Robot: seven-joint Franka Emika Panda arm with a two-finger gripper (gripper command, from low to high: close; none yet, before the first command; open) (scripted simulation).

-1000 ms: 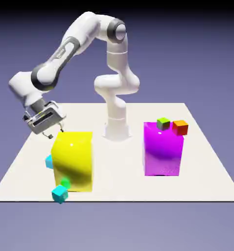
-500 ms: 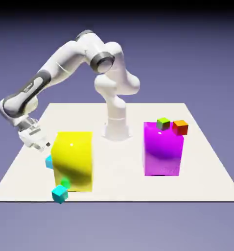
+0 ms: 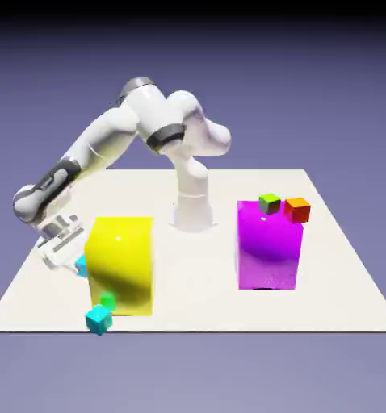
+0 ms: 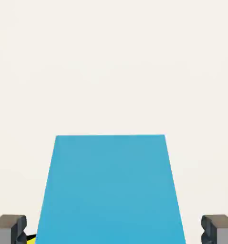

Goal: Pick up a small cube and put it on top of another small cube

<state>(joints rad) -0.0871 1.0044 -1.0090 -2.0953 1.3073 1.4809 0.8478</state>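
The small cube [image 3: 82, 265], light cyan-blue, rests on the table against the side of the big yellow block [image 3: 121, 264] toward the exterior view's left; the block and the hand hide part of it. My gripper [image 3: 75, 261] has come down over it. In the hand view the small cube [image 4: 111, 190] fills the lower middle, between the left fingertip [image 4: 8, 228] and the right fingertip [image 4: 220, 228]. A narrow gap shows on each side, so the gripper [image 4: 114, 231] is open and holds nothing. A greener teal small cube [image 3: 98, 320] lies by the yellow block's front corner.
A green reflection of the teal cube [image 3: 107, 302] shows on the yellow block just behind it. The big magenta block [image 3: 267, 246] stands at the exterior view's right, with a green-grey cube [image 3: 269, 202] on top and an orange cube [image 3: 297, 210] at its far corner. The white table [image 3: 196, 266] carries everything.
The arm has swung down and toward the exterior view's left, lowering the hand from above the yellow block to the table beside it, over the cyan-blue cube. The jaws stayed open.
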